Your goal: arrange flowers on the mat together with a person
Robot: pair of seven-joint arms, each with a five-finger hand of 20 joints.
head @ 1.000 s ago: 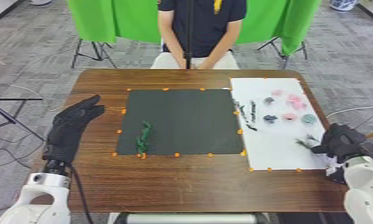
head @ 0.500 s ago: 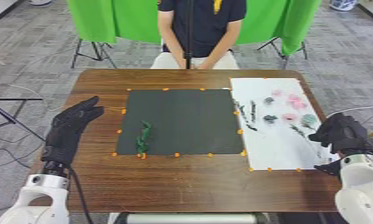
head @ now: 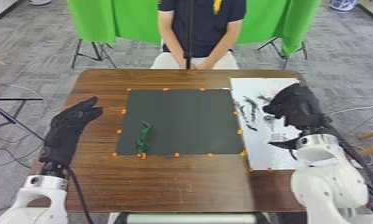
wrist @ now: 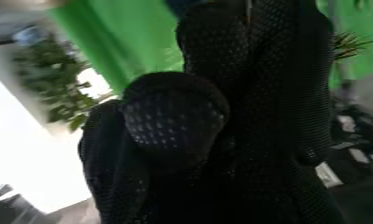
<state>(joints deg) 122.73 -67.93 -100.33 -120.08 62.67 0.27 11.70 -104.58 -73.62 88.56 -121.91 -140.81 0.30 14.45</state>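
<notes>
Over the white mat (head: 261, 155), in the head view, is my right hand (head: 293, 107), curled round a thin green sprig (head: 263, 98) whose leafy tip sticks out at its far left side. In the right wrist view, the sprig's spiky leaves (wrist: 349, 46) show beside the black glove of my right hand (wrist: 253, 110). Dark narrow sprigs (head: 252, 111) and a small dark flower (head: 269, 119) lie on the white mat; my right hand and arm cover its right part. A green sprig (head: 144, 137) lies near the left edge of the dark mat (head: 187, 120). My left hand (head: 73, 120) is open, left of that mat.
Small orange markers (head: 176, 155) run along the edges of both mats on the brown table (head: 182, 185). A thin dark pole (head: 189, 37) stands beyond the far table edge, with green cloth (head: 280, 25) behind.
My right hand has moved from the white mat's right edge away from the robot and leftward, over the flowers, and the sprig has moved with it. The left hand has kept still.
</notes>
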